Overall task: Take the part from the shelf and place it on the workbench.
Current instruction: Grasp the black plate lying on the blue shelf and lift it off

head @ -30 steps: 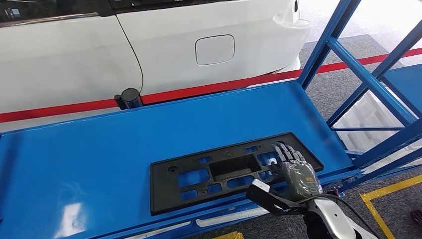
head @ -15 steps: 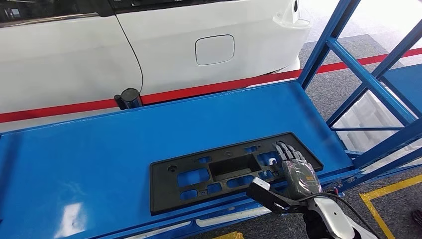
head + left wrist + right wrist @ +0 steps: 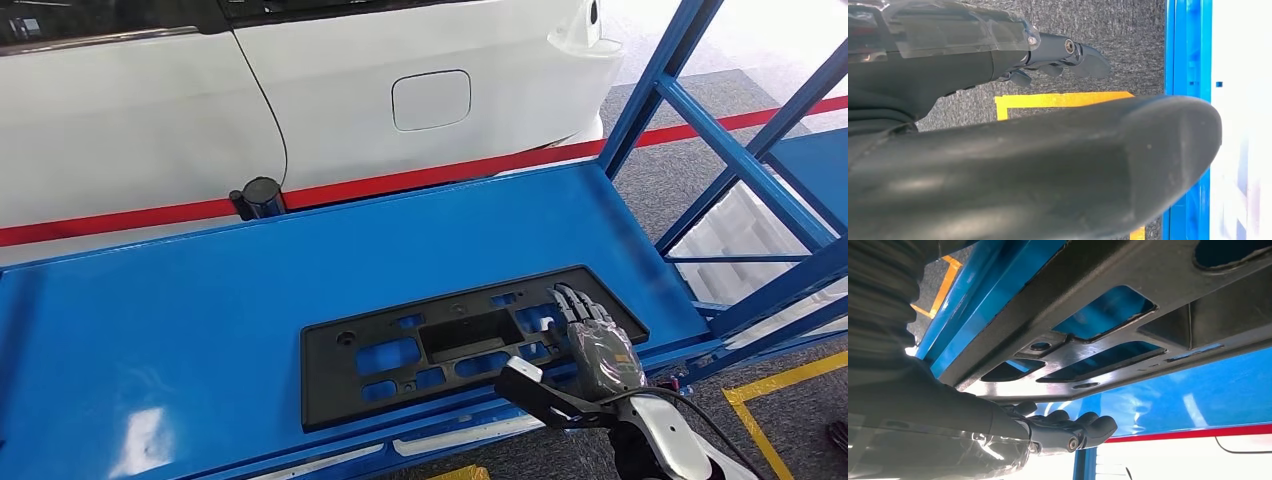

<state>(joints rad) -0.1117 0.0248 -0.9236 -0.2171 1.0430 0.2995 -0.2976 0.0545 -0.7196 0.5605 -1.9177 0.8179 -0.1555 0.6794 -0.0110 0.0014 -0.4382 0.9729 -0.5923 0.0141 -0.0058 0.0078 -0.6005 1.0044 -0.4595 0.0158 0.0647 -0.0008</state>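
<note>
Black part (image 3: 455, 340) flat on blue workbench (image 3: 250, 280), right robot hand (image 3: 595, 345) fingers spread over its right end, grasp unclear

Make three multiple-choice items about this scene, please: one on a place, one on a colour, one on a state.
1. Where does the part lie?
A. on the blue bench
B. on the floor
C. on the car

2. What colour is the car behind the bench?
A. red
B. white
C. black

3. How does the right hand stand to the part?
A. far from it
B. lifts it in the air
C. rests on its right end

Answers:
1 A, the part lies flat on the blue surface.
2 B, its body panels are white.
3 C, the fingers lie over the part's right end while it stays flat.
</note>
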